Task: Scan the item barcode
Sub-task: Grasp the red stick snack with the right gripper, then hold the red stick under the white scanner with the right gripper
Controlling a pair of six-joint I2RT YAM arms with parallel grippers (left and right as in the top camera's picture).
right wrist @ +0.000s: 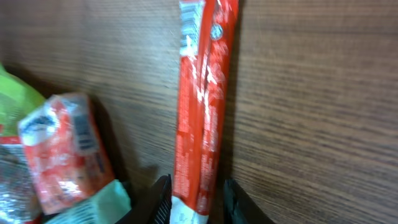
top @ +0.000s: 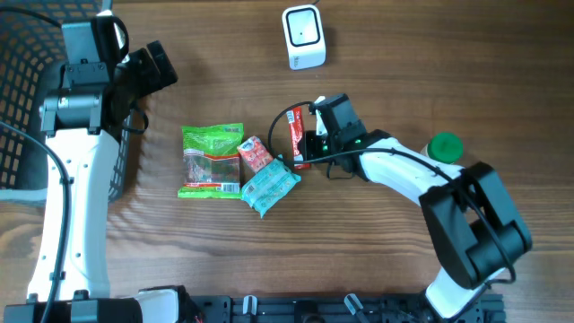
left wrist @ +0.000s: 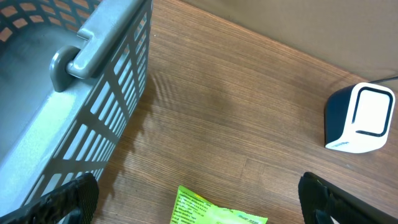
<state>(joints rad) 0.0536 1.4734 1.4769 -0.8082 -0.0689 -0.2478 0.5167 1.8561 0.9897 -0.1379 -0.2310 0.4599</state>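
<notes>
Two hands, no item under grip yet.

- **Right hand** (top: 308,146): fingers open around the lower end of the red stick pack (top: 297,135). The pack lies flat on the bench (top: 430,54) at centre frame, its long side running up-frame.
- **Left hand** (top: 154,67): fingers spread wide, holding nothing, upper left beside the basket (top: 22,99).
- **Scanner** (top: 303,36): top centre, well apart from the pack.

Handling note: the hold will be at one end only, so the pack will likely droop. Lift it straight up, keep the squeeze firm, and turn the printed code toward the scanner's window. A white patch at the pack's far end may be the code, but it is too blurred to tell.

Surroundings:
- Small red packet (top: 256,153) and teal packet (top: 270,187) lie just left of the right hand, and the green packet (top: 213,160) lies further left. Avoid dragging through these.
- The route up-frame looks bare.
- Green cap (top: 444,146), right side, is out of the way.
</notes>
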